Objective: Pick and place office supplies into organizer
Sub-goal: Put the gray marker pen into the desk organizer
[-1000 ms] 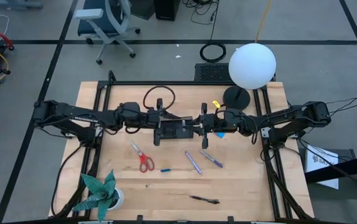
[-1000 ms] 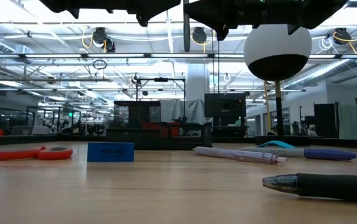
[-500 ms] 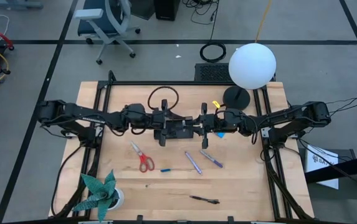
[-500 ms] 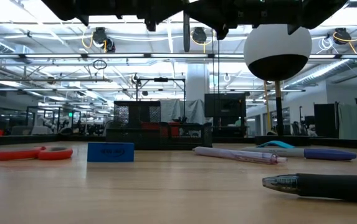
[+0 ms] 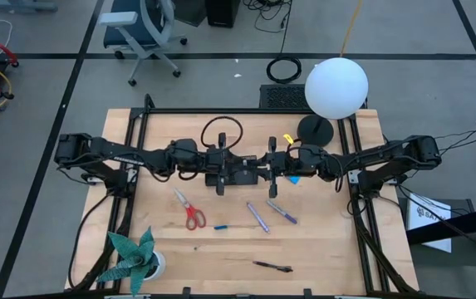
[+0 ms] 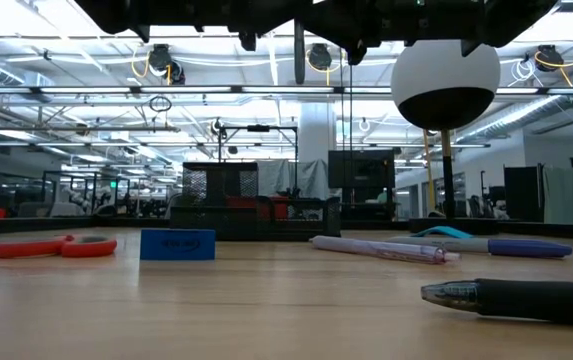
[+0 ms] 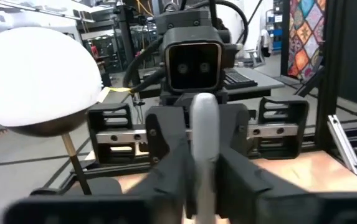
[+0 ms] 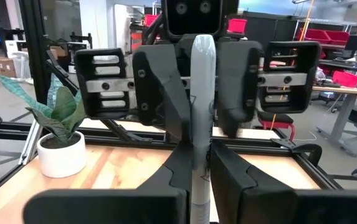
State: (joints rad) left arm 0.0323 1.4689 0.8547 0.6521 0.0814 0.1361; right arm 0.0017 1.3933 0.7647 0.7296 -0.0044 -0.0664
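Note:
A silver pen (image 7: 203,124) stands upright in mid-air over the table's middle, and both grippers are shut on it. My left gripper (image 7: 203,180) comes from the left, my right gripper (image 8: 202,174) from the right. They meet fingertip to fingertip in the high view (image 5: 252,172). The black organizer (image 6: 256,215) stands on the table below them, mostly hidden in the high view. On the table lie red-handled scissors (image 5: 189,209), a tiny blue piece (image 5: 221,226), two purple-blue pens (image 5: 257,216) (image 5: 281,212), a dark pen (image 5: 272,267) and a blue notepad (image 5: 294,179). My left gripper pinches the silver pen's shaft (image 7: 203,158) between its two fingers. The fingers lie level, coming from the table's left, across the upright pen. My right gripper pinches the same shaft (image 8: 202,143) between its two fingers, level from the table's right and across the pen. The pen stands upright, lifted clear of the table (image 6: 298,55).
A lamp with a white globe (image 5: 336,87) and a round black base (image 5: 315,129) stands at the far right. A teal paper plant in a white pot (image 5: 134,257) sits at the near left corner. A black cable loop (image 5: 221,129) rises from the left arm.
My left gripper has moved toward the table's right, up to the right gripper and the pen it holds. The right gripper and the pen have kept still.

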